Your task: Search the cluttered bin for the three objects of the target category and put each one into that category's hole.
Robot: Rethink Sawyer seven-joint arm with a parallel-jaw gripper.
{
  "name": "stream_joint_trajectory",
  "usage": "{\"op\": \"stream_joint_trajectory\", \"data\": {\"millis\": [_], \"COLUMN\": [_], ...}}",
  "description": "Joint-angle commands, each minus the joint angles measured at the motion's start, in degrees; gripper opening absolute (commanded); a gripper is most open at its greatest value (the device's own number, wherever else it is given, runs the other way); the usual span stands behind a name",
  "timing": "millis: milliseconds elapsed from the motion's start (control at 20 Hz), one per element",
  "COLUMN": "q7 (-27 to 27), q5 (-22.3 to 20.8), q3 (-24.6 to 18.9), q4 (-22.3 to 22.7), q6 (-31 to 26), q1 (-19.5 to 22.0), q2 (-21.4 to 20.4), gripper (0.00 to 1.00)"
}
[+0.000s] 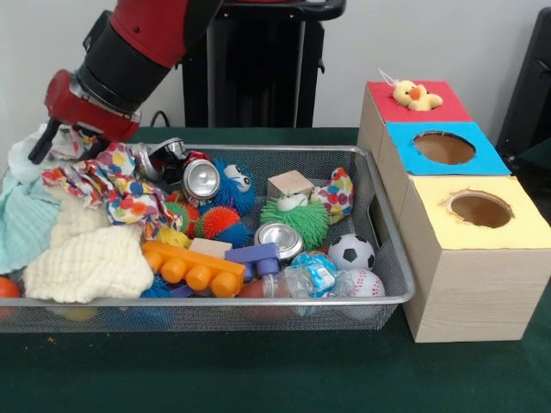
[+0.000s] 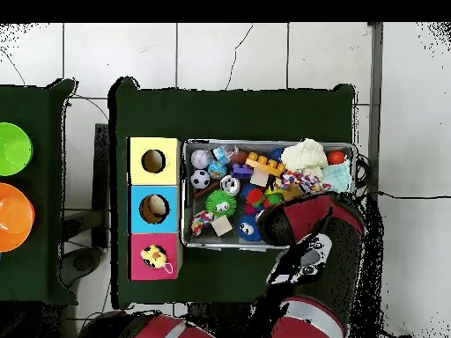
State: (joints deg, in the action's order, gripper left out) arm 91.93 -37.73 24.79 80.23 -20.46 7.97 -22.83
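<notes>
While the arm (image 1: 129,52) reaches into the bin (image 1: 379,185), I cannot tell the gripper's state.

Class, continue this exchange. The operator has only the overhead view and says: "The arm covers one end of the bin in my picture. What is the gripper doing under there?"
Observer: In the front view the gripper is down at a far corner of the bin, right against a polka-dot cloth. I cannot tell whether it is open or shut.
Operator: Is anything else lying next to that cloth, where the arm blocks my view?
Observer: Yes. A silver can lies on its side between the cloth and a blue spiky ball, with its end facing the front camera.
</notes>
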Motion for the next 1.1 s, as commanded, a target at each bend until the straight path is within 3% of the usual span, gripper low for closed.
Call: {"op": "stream_joint_trajectory", "data": {"millis": [50, 300, 500, 650, 1100], "q7": [-10.6, -10.4, -7.8, -5.6, 0.1], "q5": [4.4, 12.5, 17.6, 19.6, 22.2], "q3": [-16.2, -27.9, -36.1, -38.8, -41.5], "q4": [4.8, 10.7, 15.6, 16.8, 17.7], "q6": [-12.2, -17.9, -15.3, -15.7, -13.6], "q1": [4.7, 13.2, 18.6, 19.6, 19.6], "q2": [-2.5, -4.8, -5.5, -6.2, -7.1], "gripper": [1.00, 1.00, 1.00, 1.00, 1.00]}}
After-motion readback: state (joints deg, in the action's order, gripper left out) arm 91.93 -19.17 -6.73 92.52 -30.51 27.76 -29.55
